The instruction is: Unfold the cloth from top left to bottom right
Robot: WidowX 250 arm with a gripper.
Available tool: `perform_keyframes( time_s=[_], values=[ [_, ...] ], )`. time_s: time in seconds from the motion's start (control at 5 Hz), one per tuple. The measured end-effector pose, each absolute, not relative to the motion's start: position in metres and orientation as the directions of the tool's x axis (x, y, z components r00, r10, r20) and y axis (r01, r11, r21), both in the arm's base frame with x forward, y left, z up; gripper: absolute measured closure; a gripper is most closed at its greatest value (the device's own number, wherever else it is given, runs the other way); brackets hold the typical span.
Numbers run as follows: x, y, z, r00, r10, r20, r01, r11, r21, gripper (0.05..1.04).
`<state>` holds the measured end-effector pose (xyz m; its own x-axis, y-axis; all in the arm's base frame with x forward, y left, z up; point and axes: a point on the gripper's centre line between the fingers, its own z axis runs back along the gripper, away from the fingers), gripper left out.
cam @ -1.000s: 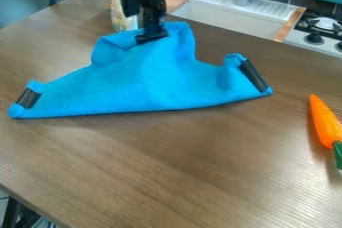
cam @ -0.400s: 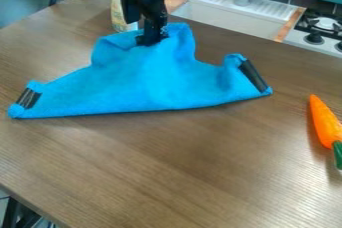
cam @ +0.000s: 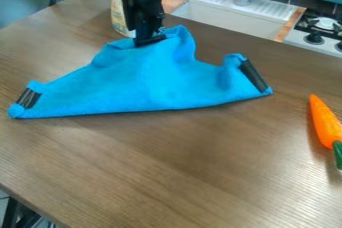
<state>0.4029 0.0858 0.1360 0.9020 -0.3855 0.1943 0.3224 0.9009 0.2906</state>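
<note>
Brown wood-grain table. Blue cloth on its far half, folded, a black strip at each side corner. Black gripper hangs at the cloth's raised far edge, tip against the fabric; most of the cloth spreads below and to both sides of it. Grasping or released: cannot tell. Orange toy carrot well apart, at right.

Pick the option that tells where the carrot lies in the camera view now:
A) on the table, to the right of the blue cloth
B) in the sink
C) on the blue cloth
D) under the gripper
A: the orange carrot lies on the table, off to the right of the blue cloth.
</note>
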Motion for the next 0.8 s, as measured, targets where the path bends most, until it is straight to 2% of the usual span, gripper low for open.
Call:
perform_keyframes(
  time_s=[0.2, 0.4, 0.6, 0.8],
  values=[
    [0.402, 0.087, 0.137, 0.902, -0.38, 0.203, 0.325, 0.91, 0.257, 0.929],
    [0.4, 0.091, 0.14, 0.903, -0.374, 0.21, 0.327, 0.917, 0.226, 0.997],
    [0.4, 0.095, 0.155, 0.897, -0.38, 0.224, 0.344, 0.92, 0.186, 0.842],
    [0.401, 0.099, 0.154, 0.898, -0.388, 0.209, 0.366, 0.92, 0.136, 0.574]
  ],
)
